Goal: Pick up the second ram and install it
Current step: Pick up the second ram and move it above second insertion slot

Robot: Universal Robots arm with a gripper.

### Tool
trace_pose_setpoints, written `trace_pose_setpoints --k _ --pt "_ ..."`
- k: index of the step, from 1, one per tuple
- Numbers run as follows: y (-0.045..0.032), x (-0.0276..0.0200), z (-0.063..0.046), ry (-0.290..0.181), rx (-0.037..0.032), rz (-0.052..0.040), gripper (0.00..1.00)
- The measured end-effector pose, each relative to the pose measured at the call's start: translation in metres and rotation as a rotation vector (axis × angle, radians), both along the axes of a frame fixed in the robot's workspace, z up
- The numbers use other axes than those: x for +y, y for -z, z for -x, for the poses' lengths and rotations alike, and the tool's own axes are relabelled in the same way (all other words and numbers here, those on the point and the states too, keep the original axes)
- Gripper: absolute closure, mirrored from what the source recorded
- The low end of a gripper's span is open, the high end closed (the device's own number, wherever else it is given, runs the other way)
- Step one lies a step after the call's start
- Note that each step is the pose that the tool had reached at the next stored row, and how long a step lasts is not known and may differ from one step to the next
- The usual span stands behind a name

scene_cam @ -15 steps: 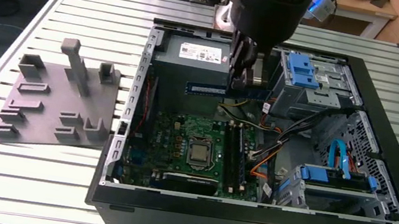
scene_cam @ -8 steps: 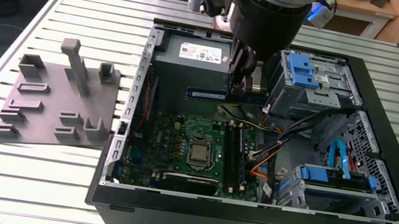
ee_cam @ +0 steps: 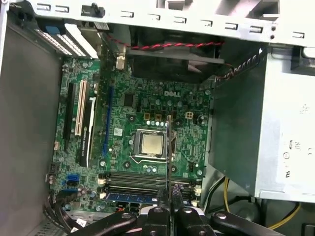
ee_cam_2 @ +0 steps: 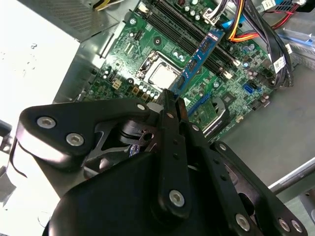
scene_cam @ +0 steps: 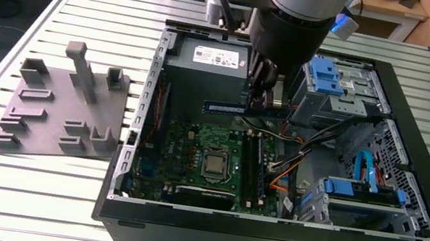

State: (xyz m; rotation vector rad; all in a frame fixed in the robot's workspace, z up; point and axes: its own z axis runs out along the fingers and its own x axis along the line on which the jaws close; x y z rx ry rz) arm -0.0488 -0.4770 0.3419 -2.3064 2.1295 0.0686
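Observation:
The second ram [scene_cam: 224, 107] is a thin blue-green strip held level inside the open computer case [scene_cam: 125, 164], above the motherboard [scene_cam: 193, 146]. My gripper [scene_cam: 257, 104] is shut on it near its middle. In the second wrist view the ram [ee_cam_2: 201, 58] sticks out from my gripper [ee_cam_2: 171, 100], its dark chips showing, over the long memory slots. The first wrist view catches the ram [ee_cam: 168, 147] edge-on as a thin line rising from my gripper [ee_cam: 169, 199], over the processor socket [ee_cam: 151, 143]. A blue strip [ee_cam: 132, 195] lies in one memory slot.
A grey fixture tray [scene_cam: 61, 109] with upright posts lies on the slatted table at the exterior view's left. The grey power supply [scene_cam: 211, 62] sits close behind the ram. Bundled cables [scene_cam: 315, 140] and blue drive cages [scene_cam: 325, 76] crowd the case's right side.

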Motion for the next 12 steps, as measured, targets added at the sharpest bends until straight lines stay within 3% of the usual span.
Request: trace_pose_setpoints --k 8,12 --pt "0.0139 -0.0035 -0.008 0.000 0.0001 0.0003 0.86" --pt "0.0214 -0.0182 -0.008 0.001 0.0000 0.0000 0.86"
